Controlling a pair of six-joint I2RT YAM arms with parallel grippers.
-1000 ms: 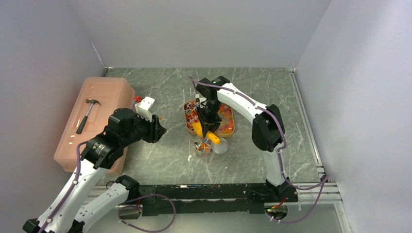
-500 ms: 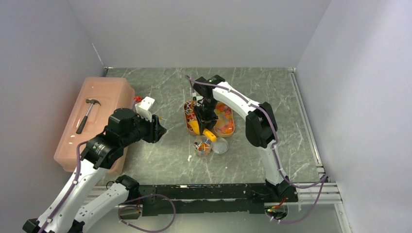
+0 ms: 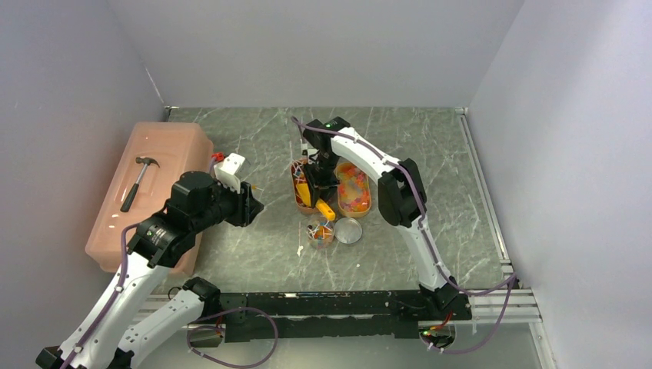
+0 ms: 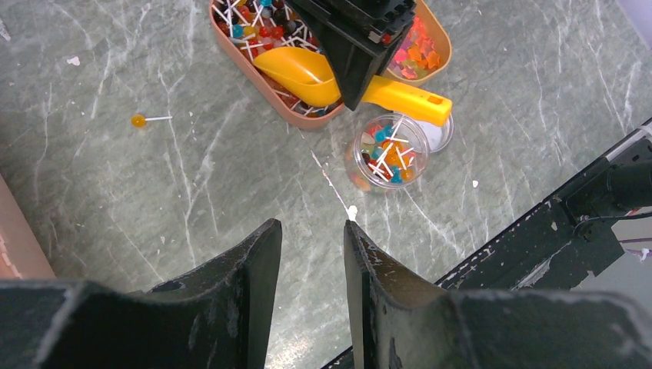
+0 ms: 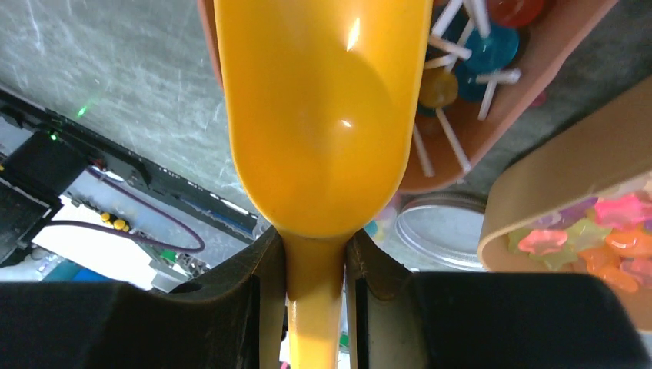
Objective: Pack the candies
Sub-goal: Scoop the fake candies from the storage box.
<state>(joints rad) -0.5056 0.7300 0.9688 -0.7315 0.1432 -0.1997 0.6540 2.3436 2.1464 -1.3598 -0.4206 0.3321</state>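
Observation:
The candies lie in two oval orange trays: stick lollipops in the left tray [image 3: 301, 183] [image 4: 247, 21] and glossy gummies in the right tray [image 3: 354, 189] [image 4: 419, 52]. More candies fill a small clear jar [image 3: 321, 233] [image 4: 387, 152], with its lid [image 3: 349, 231] beside it. My right gripper [image 3: 321, 178] [image 5: 314, 247] is shut on the handle of the yellow-orange scoop [image 3: 313, 198] [image 5: 323, 115], whose bowl lies in the lollipop tray. My left gripper [image 3: 251, 204] [image 4: 311, 224] is open and empty, above the table left of the trays. One loose lollipop [image 4: 139, 121] lies on the table.
A pink plastic box [image 3: 158, 154] with a hammer [image 3: 138, 181] on it stands at the left. A black rail [image 3: 330, 304] runs along the front edge. Walls close the left, back and right.
My right gripper has lowered the scoop, slightly back and left, into the lollipop tray. The left arm has not moved.

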